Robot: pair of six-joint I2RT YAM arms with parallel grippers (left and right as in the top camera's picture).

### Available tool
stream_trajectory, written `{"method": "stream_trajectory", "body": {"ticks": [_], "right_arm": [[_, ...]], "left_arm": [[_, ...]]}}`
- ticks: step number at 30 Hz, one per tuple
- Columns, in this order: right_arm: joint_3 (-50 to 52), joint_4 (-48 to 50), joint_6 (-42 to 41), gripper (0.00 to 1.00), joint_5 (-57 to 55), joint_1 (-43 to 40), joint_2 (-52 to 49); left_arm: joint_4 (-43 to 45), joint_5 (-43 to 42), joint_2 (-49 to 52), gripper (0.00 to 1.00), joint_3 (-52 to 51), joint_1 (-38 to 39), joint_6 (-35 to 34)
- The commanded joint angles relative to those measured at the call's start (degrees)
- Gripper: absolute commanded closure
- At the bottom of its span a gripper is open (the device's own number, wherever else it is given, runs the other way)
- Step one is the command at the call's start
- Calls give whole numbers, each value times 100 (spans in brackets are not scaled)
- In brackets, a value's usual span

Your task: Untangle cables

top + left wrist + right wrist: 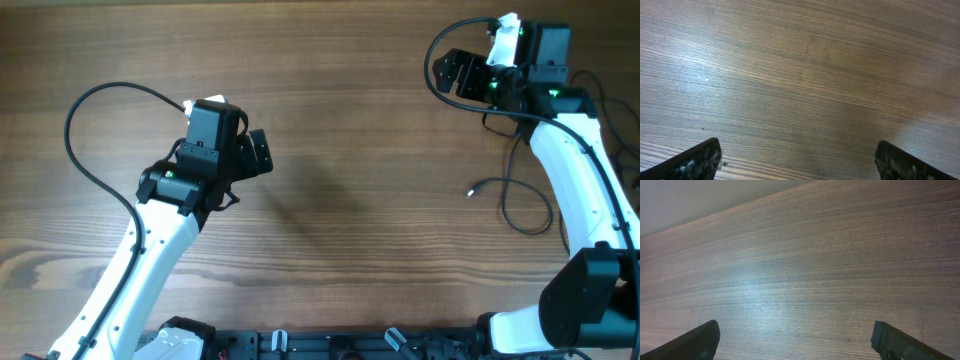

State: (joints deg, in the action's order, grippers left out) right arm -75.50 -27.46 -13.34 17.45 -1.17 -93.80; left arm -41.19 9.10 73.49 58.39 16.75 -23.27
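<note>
Status: the task looks barely begun. The cables (505, 205) lie on the surface (350, 120) just beside the right arm (575, 175), on its inner side. One loose loop is visible, with a free end carrying a small pale plug (471, 192) pointing away from the arm. More thin strands run under the arm and are hidden, so it cannot be told whether a knot remains there. Neither gripper touches any wire.

The left gripper (262, 155) stands wide open and empty, well away from the right arm. The right gripper (452, 72) is likewise spread and empty, beyond the arm's far end.

Materials: the wires are thin, black and limp, and fall in soft curves. The surface is brown wood-grain laminate, smooth, with a faint sheen.

Remaining: grasp, separate and lay out each strand.
</note>
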Motion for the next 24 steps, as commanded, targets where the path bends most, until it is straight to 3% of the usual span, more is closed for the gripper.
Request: {"method": "stream_trajectory", "body": {"ticks": [1,10,24], "right_arm": [[-94,-4,94,0,-116,2,-87],[-94,-4,94,0,-116,2,-87],[-94,-4,94,0,-116,-7,-87]], "left_arm": [[-7,-50,-48,0,44,-37,-13],[334,-7,-479,0,-494,-37,28],[6325,201,-3504,0,-4868,-699,48]]}}
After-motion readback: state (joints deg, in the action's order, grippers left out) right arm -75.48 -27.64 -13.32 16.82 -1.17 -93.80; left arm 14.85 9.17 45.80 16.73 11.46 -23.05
